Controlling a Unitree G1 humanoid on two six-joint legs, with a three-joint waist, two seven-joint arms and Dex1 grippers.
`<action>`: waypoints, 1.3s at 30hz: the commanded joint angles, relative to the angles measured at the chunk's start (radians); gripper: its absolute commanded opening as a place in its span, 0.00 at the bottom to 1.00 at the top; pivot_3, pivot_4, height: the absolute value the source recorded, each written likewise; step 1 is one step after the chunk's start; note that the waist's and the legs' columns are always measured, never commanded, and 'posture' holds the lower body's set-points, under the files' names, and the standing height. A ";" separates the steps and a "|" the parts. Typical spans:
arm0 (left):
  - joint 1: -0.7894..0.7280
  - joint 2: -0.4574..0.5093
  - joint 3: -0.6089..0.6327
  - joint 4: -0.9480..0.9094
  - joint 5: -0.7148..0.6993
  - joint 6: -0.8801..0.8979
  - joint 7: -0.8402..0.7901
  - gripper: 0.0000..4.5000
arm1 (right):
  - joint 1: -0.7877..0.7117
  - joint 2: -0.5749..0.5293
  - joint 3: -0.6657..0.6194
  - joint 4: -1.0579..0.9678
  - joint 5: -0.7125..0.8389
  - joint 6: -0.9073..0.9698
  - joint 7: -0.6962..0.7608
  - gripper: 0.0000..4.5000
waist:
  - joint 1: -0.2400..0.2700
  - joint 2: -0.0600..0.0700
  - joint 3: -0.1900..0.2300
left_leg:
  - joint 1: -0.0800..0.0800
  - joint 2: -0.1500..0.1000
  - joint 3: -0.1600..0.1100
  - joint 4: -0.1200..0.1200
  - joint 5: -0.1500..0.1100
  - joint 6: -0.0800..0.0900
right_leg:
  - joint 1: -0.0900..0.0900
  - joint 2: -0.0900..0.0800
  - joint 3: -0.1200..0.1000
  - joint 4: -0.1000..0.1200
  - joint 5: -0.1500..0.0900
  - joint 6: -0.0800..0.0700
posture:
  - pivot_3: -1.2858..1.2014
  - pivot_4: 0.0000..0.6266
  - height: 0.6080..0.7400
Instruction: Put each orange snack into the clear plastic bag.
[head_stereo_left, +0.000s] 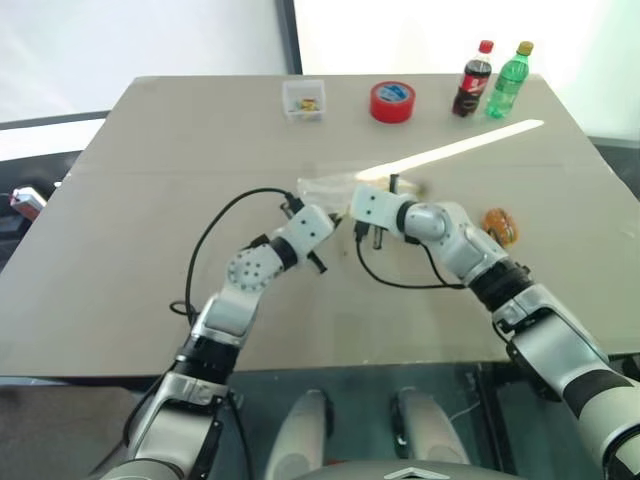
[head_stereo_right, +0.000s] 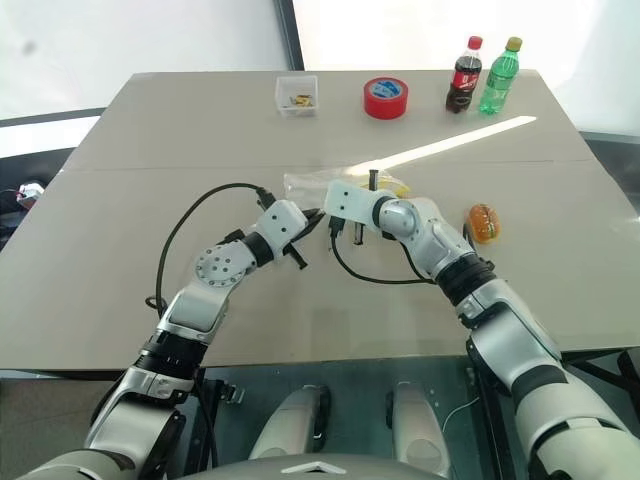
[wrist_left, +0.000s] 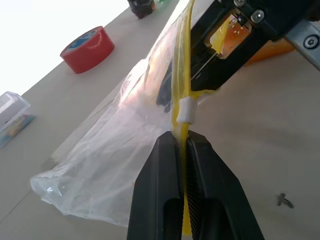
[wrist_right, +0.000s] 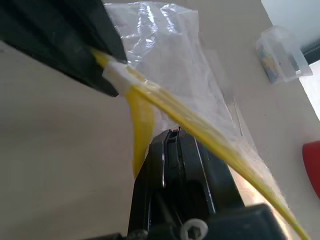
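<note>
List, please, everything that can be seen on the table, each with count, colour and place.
bag: one, clear with a yellow strip, middle of the table, held up by the left claw.
snack: one visible, orange, on the table right of the right arm.
tape roll: one, red, far side.
box: one, clear, far side, left of the tape roll.
bottles: two, far right corner; one dark with red cap, one green with yellow cap.
table: one, beige.
left claw: black, shut on the bag's yellow strip.
right claw: black, shut at the strip.
</note>
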 joint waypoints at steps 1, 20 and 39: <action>-0.018 -0.008 0.000 -0.011 0.008 -0.020 0.006 0.00 | -0.024 -0.019 0.002 -0.014 -0.033 -0.031 0.017 0.02 | 0.001 0.000 0.000 | 0.000 0.000 0.000 0.000 0.000 0.000 | 0.000 0.000 0.000 0.000 0.000 0.000 | 0.52 0.24 1.00; -0.017 -0.019 0.001 -0.001 0.008 -0.018 0.022 0.00 | 0.005 0.007 -0.083 -0.099 0.077 0.076 0.222 0.02 | 0.000 0.000 0.000 | 0.000 0.000 0.000 0.000 0.000 0.000 | 0.000 0.000 0.000 0.000 0.000 0.000 | 0.52 0.24 1.00; -0.023 -0.034 0.005 0.003 0.009 -0.008 0.031 0.00 | -0.030 -0.056 -0.054 0.059 -0.109 -0.149 -0.136 0.99 | 0.000 0.000 0.000 | 0.000 0.000 0.000 0.000 0.000 0.000 | 0.000 0.000 0.000 0.000 0.000 0.000 | 0.52 0.24 1.00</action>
